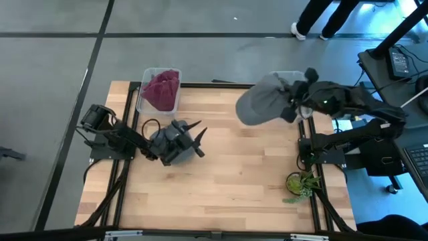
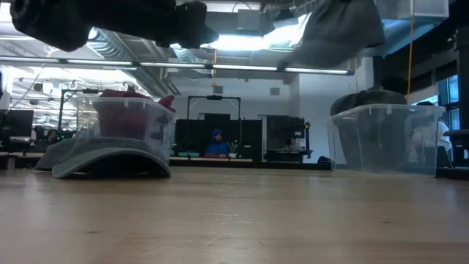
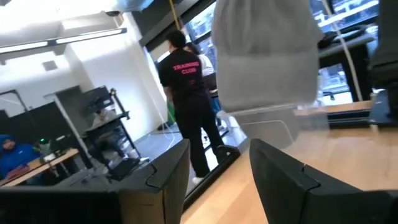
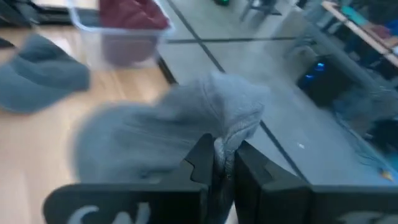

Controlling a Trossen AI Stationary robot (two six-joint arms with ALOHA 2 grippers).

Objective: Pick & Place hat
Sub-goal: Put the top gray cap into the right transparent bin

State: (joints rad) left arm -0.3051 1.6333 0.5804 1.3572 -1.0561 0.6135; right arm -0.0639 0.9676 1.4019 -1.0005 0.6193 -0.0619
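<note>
At the near right edge of the table (image 1: 221,201): a small plant (image 1: 301,182), well clear of the work.

Toward the table's left side, mid-depth: left gripper (image 1: 197,136), fingers standing apart with nothing between them (confirmed in its own wrist view, where the gap shows only the room). Parked above a grey cap (image 2: 110,161) lying flat on the wood, brim low, just in front of the bin of red fabric (image 1: 140,100) at the far left corner. No contact seen between that gripper and the cap.

Farther back, toward the far right corner: right gripper (image 1: 293,107) raised off the table and pinched tight on a fold of the light grey hat (image 1: 261,104). Hat hanging free below and in front of the fingers, bulk draped toward the table's centre, nothing of it touching the wood.

At the far right corner: clear bin (image 2: 385,136), dark fabric already inside, mostly hidden from above by the arm.

Governing relation, as judged: bin on the far, outer side of the right gripper, hat's bulk on the inner side; release therefore calls for travel outward until the cloth hangs over the bin's mouth. Right arm plainly the nearer.

Beyond the table: a person in a dark shirt (image 3: 186,93), standing.
</note>
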